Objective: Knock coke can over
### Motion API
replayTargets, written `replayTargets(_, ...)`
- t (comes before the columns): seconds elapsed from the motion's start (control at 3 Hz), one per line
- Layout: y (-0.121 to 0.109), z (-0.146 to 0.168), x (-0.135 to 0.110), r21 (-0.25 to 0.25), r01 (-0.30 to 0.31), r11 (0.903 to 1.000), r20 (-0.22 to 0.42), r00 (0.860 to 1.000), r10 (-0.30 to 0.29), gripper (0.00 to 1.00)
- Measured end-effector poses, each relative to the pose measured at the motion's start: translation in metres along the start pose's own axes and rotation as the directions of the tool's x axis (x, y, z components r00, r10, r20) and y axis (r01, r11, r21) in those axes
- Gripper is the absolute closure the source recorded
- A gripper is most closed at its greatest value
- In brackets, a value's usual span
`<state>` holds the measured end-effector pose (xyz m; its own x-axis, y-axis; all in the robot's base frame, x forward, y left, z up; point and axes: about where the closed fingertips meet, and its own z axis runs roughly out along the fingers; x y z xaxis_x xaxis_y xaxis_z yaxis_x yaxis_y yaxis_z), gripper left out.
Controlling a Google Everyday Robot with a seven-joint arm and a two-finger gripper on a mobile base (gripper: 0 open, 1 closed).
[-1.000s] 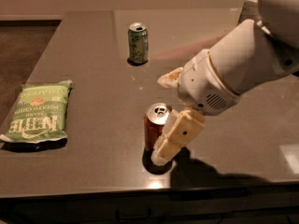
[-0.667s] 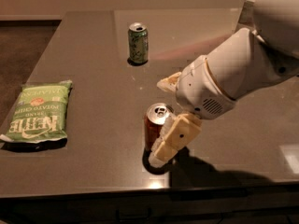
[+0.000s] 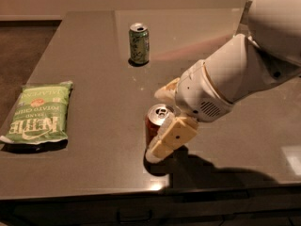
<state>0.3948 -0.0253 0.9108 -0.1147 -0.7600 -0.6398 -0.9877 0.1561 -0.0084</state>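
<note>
The coke can [image 3: 152, 124], red-orange with a silver pull-tab top, stands upright near the front edge of the dark table [image 3: 94, 79]. My gripper [image 3: 156, 125] is open and straddles the can. One cream finger [image 3: 172, 136] lies across the can's front right side and hides its lower part. The other finger [image 3: 164, 92] sits just behind the can. My white arm reaches in from the upper right.
A green can [image 3: 139, 43] stands upright at the back of the table. A green chip bag [image 3: 39, 111] lies flat at the left. The table's front edge [image 3: 141, 190] is just below the coke can.
My gripper and arm have edged slightly left, closer around the coke can. The can still stands upright in about the same spot.
</note>
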Motion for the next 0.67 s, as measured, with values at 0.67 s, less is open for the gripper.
replayTargets(0.67, -0.0068, -0.0041, 0.0007, -0.039, -0.027, 0.9989, -0.024, 0.999, 0.026, 0.61)
